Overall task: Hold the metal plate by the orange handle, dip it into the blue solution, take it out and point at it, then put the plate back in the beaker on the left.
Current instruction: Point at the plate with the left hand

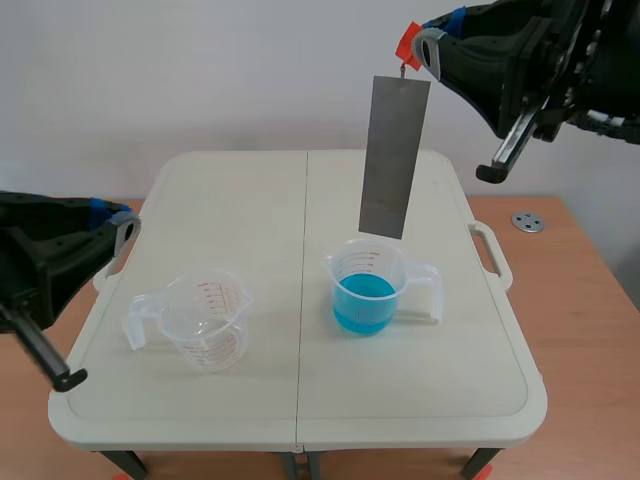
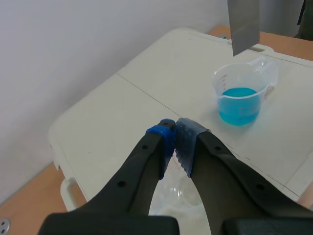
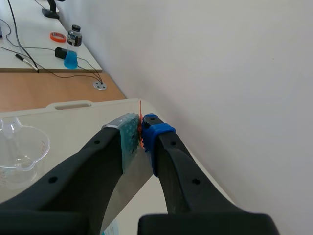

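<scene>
One seemingly stiff, light metal plate (image 1: 394,155) hangs upper centre, right claw (image 3: 142,138) pinching its orange handle (image 1: 408,42); left claw (image 2: 176,138) pressed together.

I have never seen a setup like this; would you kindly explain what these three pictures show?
It is a robot with two black arms, each ending in a two-fingered claw. The wide picture looks across a white table from between the arms; the other two come from cameras on the wrists, looking past each claw. On the table stand an empty clear measuring cup and a cup of blue liquid. The right claw, raised, pinches an orange handle from which a grey metal plate hangs above the blue liquid. The left claw is closed on nothing, low beside the table's left edge.
</scene>
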`<state>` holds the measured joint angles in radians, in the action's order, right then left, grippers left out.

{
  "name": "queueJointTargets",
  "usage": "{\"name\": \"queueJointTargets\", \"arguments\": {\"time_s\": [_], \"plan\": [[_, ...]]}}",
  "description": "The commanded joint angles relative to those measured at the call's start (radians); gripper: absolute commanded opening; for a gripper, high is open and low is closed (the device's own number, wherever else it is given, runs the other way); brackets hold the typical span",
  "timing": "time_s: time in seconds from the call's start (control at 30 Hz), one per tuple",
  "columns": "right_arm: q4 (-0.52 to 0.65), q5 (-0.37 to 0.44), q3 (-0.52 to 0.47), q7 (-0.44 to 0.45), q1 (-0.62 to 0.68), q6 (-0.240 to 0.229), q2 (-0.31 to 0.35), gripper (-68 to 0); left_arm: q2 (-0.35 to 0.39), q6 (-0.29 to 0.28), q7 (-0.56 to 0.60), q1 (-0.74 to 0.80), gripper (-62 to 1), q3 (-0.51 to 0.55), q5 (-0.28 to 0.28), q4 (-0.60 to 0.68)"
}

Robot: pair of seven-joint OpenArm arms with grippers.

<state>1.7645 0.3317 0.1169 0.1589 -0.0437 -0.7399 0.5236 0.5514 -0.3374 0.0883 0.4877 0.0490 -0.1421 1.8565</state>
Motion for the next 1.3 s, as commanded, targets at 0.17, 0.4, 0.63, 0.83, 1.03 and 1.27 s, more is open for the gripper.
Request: {"name": "queueJointTargets", "arguments": {"time_s": [0.17,0.4,0.63,0.83,1.03,1.27], "plan": [[0.009,0.013,-0.006,0.019,-0.014,-0.006,0.0,-66.3,-0.026,0.006,-0.064,-0.208,-57.3,-0.151,-0.022,-0.053],[0.009,0.013,-0.006,0.019,-0.014,-0.006,0.0,-66.3,-0.106,0.006,-0.091,-0.405,-57.3,-0.293,-0.002,-0.209],[0.009,0.013,-0.006,0.019,-0.014,-0.006,0.0,-66.3,-0.208,0.006,-0.089,-0.57,-57.3,-0.415,0.04,-0.409],[0.009,0.013,-0.006,0.019,-0.014,-0.006,0.0,-66.3,-0.277,0.019,-0.085,-0.671,-57.3,-0.486,0.05,-0.544],[0.009,0.013,-0.006,0.019,-0.014,-0.006,0.0,-66.3,-0.316,0.039,-0.069,-0.706,-57.3,-0.519,0.068,-0.605],[0.009,0.013,-0.006,0.019,-0.015,-0.006,0.0,-66.3,-0.338,0.065,-0.034,-0.71,-57.3,-0.522,0.084,-0.66]]}}
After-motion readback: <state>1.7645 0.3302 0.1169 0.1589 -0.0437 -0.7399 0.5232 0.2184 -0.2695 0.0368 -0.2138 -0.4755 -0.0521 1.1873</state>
